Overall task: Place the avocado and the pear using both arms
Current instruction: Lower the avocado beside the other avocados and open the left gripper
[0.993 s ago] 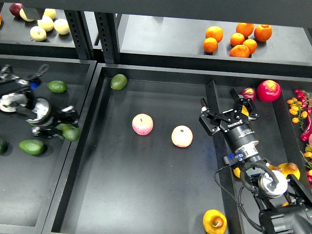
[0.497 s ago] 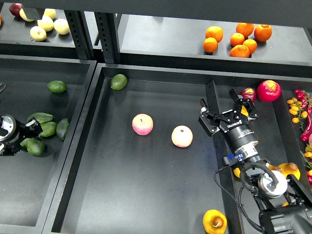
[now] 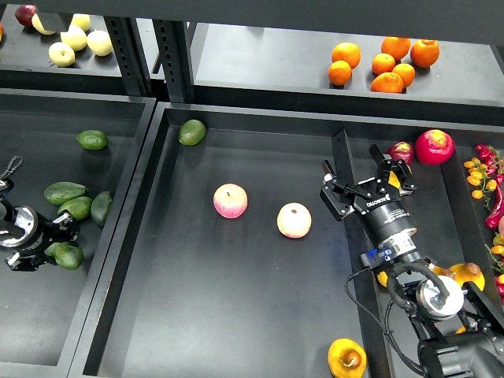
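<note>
My left gripper [image 3: 61, 242] is low in the left tray [image 3: 47, 331], shut on the dark green avocado [image 3: 68, 255], which lies across its fingertips. My right gripper [image 3: 391, 164] is over the right tray, beside the divider wall. It is open and empty, with the yellow-orange pear [image 3: 393, 180] behind it. Only a small part of the pear shows behind the right-hand finger.
Three more avocados [image 3: 76, 207] lie in a cluster above the left gripper, and one [image 3: 93, 139] lies farther back. The middle tray holds two pink-yellow apples [image 3: 230, 201] [image 3: 294, 220] and a rounder avocado [image 3: 191, 131]. Another pear [image 3: 346, 358] lies at the bottom, red fruit [image 3: 435, 146] at the right, oranges [image 3: 383, 61] on the shelf.
My left arm has drawn back left and down across the left tray, and the avocado at its fingertips has moved down with it. The right arm has not moved.
</note>
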Tool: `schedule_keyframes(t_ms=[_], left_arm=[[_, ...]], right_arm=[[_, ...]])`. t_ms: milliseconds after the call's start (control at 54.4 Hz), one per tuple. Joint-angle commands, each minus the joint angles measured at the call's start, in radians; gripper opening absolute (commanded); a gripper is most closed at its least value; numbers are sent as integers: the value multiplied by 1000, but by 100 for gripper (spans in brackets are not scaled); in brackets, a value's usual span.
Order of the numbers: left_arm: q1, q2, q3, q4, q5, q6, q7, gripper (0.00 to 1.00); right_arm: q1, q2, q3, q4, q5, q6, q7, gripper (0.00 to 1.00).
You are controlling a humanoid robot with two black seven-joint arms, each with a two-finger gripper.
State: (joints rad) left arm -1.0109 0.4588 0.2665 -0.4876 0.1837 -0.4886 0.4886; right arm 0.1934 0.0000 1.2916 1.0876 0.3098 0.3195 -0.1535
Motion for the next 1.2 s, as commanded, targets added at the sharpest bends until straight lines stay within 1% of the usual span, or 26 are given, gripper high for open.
schedule_keyframes(t_ms=[0,460,644,1048,1085,1177], left_arm=[[0,-14,0,1,3,0,0,16],[20,-42,0,35,5,0,0,18],[22,-51,0,53,7,0,0,21],[31,-68,2,70,25,0,0,31],[31,-69,2,72,40,0,0,35],[31,-68,2,72,45,0,0,37]], right_arm=[[0,0,0,0,0,0,0,100],[11,0,-2,0,0,-7,0,100],[11,0,-3,0,0,-7,0,100],[11,0,-3,0,2,-3,0,100],[11,0,-3,0,2,-3,0,100],[11,0,-5,0,2,-2,0,100]])
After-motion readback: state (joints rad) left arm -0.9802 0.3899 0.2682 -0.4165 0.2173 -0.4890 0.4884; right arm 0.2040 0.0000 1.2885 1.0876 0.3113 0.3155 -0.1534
